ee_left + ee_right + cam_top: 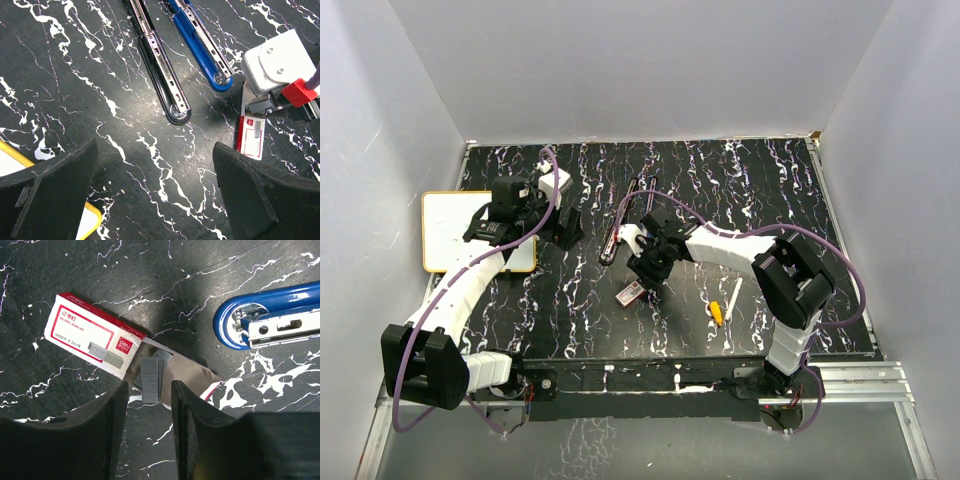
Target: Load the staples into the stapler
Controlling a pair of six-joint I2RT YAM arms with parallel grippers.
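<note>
**Worktop** [570, 310]: black with white veining; carries every item below.

**Staples** [92, 335]: flat red-and-white box, lying flat near the middle of the worktop. Its tan inner tray [192, 372] is pulled out at one end. Two grey strips of staples [152, 380] lie at the mouth of the box, on the tray.

**Blue stapler** [270, 322]: opened out flat, rounded end near the tray, not touching it.

**Black stapler** [162, 70]: opened out flat, alongside the blue one and apart from it.

**Right fingers** [100, 440]: narrowly parted, one on each side of the strips. A thin gap shows on both sides, so nothing is gripped.

**Left fingers** [55, 190]: spread wide, holding nothing, over bare worktop beside the black stapler's end.

**White board** [445, 230]: yellow-edged, at the worktop's left side.

**Pen** [720, 310]: white, with a separate yellow object beside it, to the right of the box, well apart from it.
</note>
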